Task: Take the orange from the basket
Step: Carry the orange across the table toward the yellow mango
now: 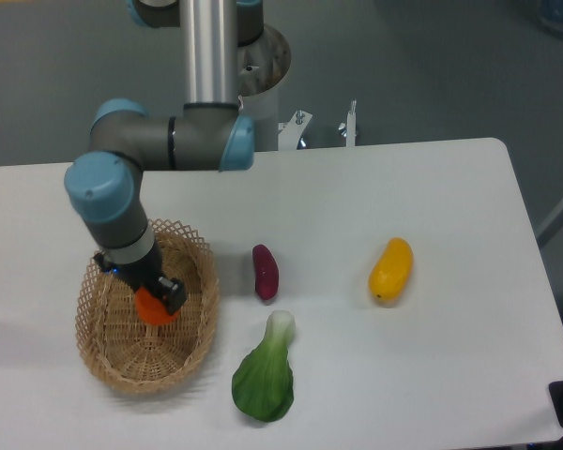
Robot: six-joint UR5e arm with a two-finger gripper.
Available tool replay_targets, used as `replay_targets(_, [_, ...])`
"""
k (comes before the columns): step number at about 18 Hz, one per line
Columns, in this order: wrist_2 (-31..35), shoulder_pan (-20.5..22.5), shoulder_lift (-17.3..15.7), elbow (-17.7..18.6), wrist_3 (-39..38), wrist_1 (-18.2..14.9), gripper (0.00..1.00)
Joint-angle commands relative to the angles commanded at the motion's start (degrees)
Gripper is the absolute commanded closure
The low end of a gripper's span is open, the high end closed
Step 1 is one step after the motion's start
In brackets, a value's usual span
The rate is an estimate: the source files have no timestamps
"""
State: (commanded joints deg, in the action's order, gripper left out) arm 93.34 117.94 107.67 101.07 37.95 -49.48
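Observation:
The tan wicker basket [113, 352] sits at the left of the white table. The small bright orange [154, 309] is over the basket's middle, partly hidden by my gripper [159, 298]. The gripper reaches down from the arm into the basket, and its dark fingers sit around the orange's top. The fingers look shut on the orange. I cannot tell whether the orange rests on the basket floor or is lifted off it.
A purple eggplant-like vegetable [265, 272] lies right of the basket. A green bok choy [265, 373] lies near the front edge. A long yellow-orange fruit [391, 270] lies further right. The arm's base [253, 75] stands behind the table.

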Motion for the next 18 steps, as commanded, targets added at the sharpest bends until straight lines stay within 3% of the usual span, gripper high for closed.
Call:
replay_targets(3, [0.00,4.21,-2.90,0.26,3.43,-0.09,0.32])
replay_targets(4, [-0.09,7.45,-3.78,0.44,6.05,-0.27,0.32])
replay_targets(6, [-0.35,10.98,-5.62,0.61,10.72,-2.54,0.32])
replay_targets(8, [-0.53,17.12,-7.47,0.53,18.35,-6.32,0.32])
replay_targets(11, [-1.75,25.73,-7.83,0.53,27.76,-7.83,0.32])
replay_targets(14, [-3.16,31.45,-7.74,0.26,33.92,-7.83,0.32])
replay_targets(18, [-4.66,34.64,-7.74,0.09,36.93,-7.74,0.32])
